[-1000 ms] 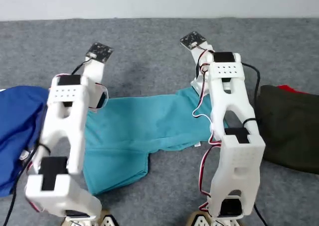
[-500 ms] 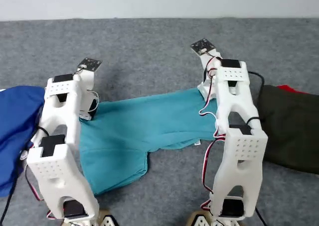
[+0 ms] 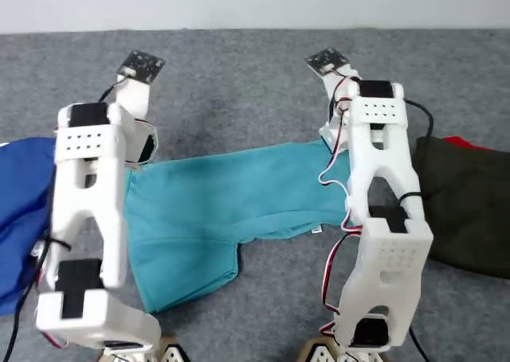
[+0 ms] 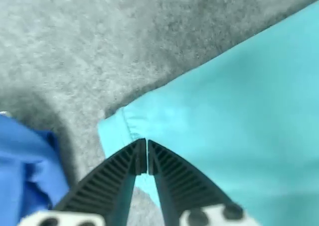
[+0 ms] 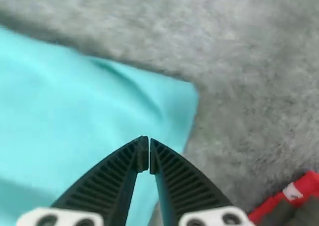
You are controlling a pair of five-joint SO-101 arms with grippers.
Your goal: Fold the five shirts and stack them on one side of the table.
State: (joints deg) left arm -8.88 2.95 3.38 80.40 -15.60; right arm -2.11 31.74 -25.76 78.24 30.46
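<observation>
The teal shirt [image 3: 231, 198] lies in the middle of the table [image 3: 239, 83], spread sideways between the two arms; its far edge runs in an almost straight line from one arm to the other, and a flap of it hangs toward the near side on the left, with a soft crease across the body.

The left tool [image 4: 143, 149] has its fingers pressed together on the cloth just inside the shirt's far left corner, beside the hem; the right tool [image 5: 144, 146] is likewise pinched shut on the cloth just inside the far right corner; a shadow falls on the table along the shirt's edge at both corners.

A blue shirt [image 3: 24, 194] lies crumpled at the left edge, not touching the teal one; the white left arm [image 3: 88, 186] is over the gap between them. A dark shirt [image 3: 466, 202] lies at the right, just beside the white right arm [image 3: 382, 186], with a bit of red cloth [image 3: 462, 143] showing at its far edge.

The table is covered in grey felt-like fabric; a pale wall [image 3: 255, 3] runs along its far side.
</observation>
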